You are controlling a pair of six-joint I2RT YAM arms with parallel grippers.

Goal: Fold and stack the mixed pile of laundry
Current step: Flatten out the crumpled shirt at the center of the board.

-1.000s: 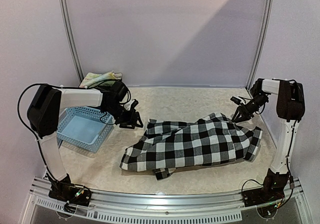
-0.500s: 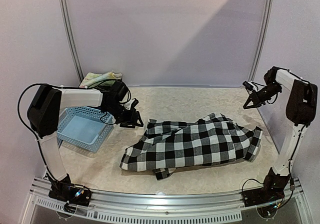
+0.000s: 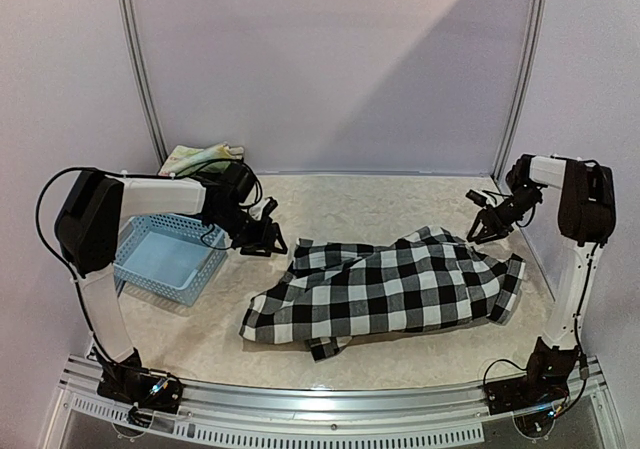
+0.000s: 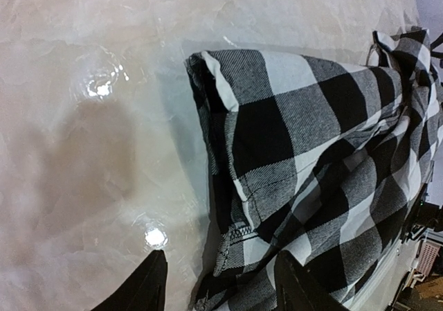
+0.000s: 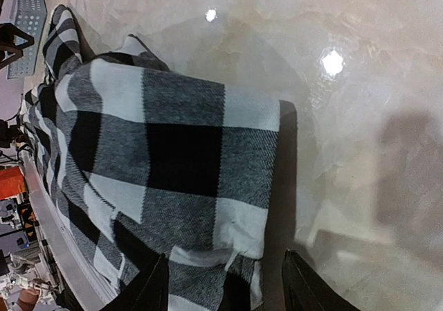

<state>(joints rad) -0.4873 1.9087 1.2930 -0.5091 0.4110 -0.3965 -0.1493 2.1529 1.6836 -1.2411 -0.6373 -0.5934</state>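
Since left gripper (image 3: 262, 241) (10 o'clock of the shirt (image 3: 390, 289)) and right gripper (image 3: 478, 231) (2 o'clock) both hang spread, you could pinch one layer. It'd bunch.

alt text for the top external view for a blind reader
A checked shirt lies rumpled on the table. The open left gripper is by its far left corner, next to a blue basket; the open right gripper is by its far right edge.
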